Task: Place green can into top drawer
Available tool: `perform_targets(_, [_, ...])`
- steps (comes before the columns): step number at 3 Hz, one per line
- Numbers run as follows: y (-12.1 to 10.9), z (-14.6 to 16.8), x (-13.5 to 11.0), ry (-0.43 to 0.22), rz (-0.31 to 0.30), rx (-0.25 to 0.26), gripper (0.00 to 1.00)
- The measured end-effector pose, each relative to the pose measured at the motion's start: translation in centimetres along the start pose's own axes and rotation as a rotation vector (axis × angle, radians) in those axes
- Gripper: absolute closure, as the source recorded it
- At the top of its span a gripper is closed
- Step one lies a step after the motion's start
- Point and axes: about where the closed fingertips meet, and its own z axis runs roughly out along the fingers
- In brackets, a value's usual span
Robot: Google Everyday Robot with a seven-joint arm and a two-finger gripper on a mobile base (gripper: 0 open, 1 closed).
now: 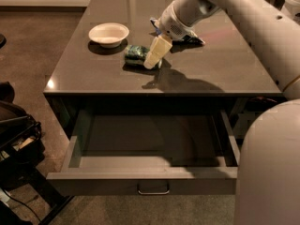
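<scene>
The gripper [154, 58] sits at the green can's [134, 53] right end; whether it grips cannot be told. A white bowl [108, 33] lies far-left, and the top drawer [140, 183] stands open.

White bowl [108, 33] on grey tabletop [225, 71], perhaps a snack bag [196, 41] farther back, dark equipment [16, 142] on the floor [37, 46]

worktop [93, 74]: dark grey, shiny, flat | far left: white bowl [108, 34] stands on it | middle: green can [135, 54] lies on its side, near the bowl | behind the can, to the right: blue-and-white bag [193, 41], partly hidden by the arm | tool [153, 60]: low over the worktop, right beside the can's right end
</scene>
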Motion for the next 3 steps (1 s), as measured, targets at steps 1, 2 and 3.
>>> perform_targets(1, [-0.1, 1.3, 0.5, -0.019, 0.072, 0.024, 0.00])
perform_targets(2, [0.0, 2.6, 0.8, -0.024, 0.124, 0.044, 0.00])
perform_targets(3, [0.5, 4.1, 1.3, -0.017, 0.140, 0.010, 0.00])
